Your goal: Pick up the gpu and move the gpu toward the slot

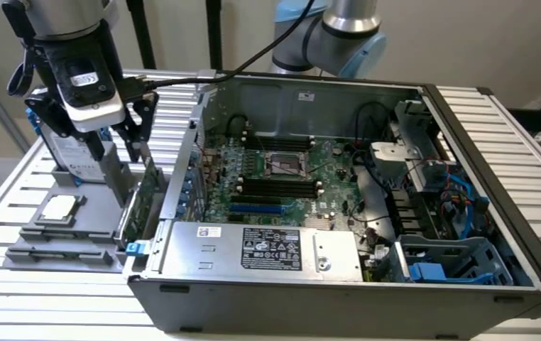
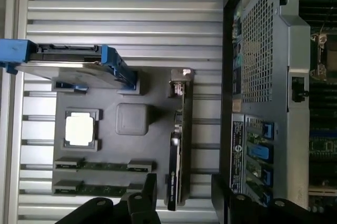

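Hovering pincer (image 2: 184, 181) above gpu (image 2: 176, 150) | jaws apart, empty | gpu upright in grey holder (image 2: 108, 150)

gpu (image 1: 140, 206) upright on the tray (image 1: 24, 252), just beside the case (image 1: 346, 302)

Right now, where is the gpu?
At the exterior view's left, the gpu stands on edge in the grey holder, beside the computer case and directly under the open gripper.

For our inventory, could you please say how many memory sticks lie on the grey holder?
2: one stick next to the chip, the other stick at the holder's edge.
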